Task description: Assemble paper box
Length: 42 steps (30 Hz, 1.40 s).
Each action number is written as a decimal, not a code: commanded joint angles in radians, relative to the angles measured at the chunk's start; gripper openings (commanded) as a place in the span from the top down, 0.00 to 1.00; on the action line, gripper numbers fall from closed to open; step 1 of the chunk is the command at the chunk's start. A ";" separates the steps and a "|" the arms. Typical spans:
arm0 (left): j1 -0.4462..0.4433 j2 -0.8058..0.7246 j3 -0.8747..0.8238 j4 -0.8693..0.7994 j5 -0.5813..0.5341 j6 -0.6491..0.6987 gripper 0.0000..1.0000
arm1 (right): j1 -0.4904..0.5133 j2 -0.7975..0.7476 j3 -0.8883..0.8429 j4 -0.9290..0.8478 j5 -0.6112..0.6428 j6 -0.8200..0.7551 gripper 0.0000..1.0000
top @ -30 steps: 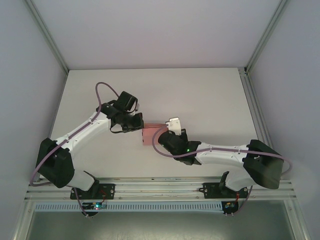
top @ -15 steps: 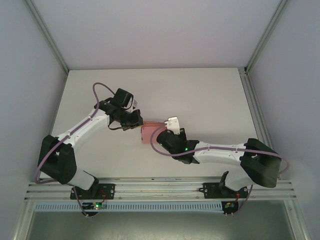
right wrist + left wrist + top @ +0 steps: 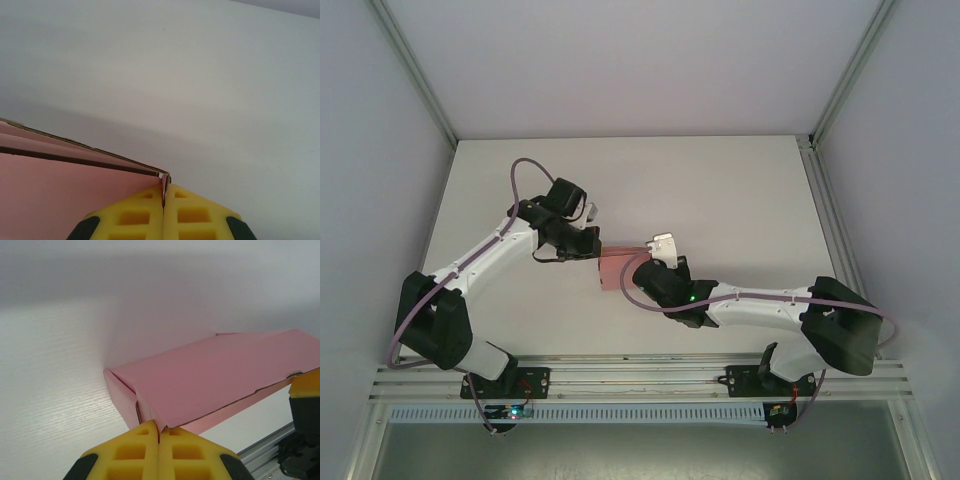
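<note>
The paper box [image 3: 612, 268] sits near the middle of the white table [image 3: 740, 200], pinned between my two grippers. Against a second ago it has drifted a little to the left, and both wrists have gone that way with it. The grips themselves look unchanged.

On the left wrist camera the pink card is partly folded. One short wall stands up at the near corner, and a broad panel slopes over it and away to the right. The left gripper [image 3: 160, 432] has its yellow pads pressed together on the corner of that panel. On the right wrist camera, the right gripper [image 3: 164, 192] is likewise clamped, with a thin card edge caught between its pads and layered pink sheets running off to the left.

From the top camera, the left arm reaches the box from its left and the right arm from its right.
</note>
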State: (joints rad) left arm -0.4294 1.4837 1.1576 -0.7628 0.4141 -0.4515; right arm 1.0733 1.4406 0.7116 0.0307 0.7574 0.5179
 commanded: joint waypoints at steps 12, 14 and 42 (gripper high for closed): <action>-0.138 0.010 -0.110 -0.076 -0.062 0.171 1.00 | -0.016 0.017 -0.053 -0.032 -0.111 -0.024 1.00; -0.140 0.006 -0.118 -0.097 -0.105 0.172 1.00 | -0.017 0.012 -0.059 -0.027 -0.112 -0.025 1.00; -0.176 -0.241 -0.169 0.084 -0.087 -0.132 0.26 | 0.005 0.014 -0.173 0.031 -0.119 0.007 1.00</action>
State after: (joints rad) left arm -0.5964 1.3106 1.0000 -0.7200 0.3355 -0.4953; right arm 1.0584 1.4052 0.5915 0.2153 0.7444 0.5030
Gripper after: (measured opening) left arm 0.646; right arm 0.050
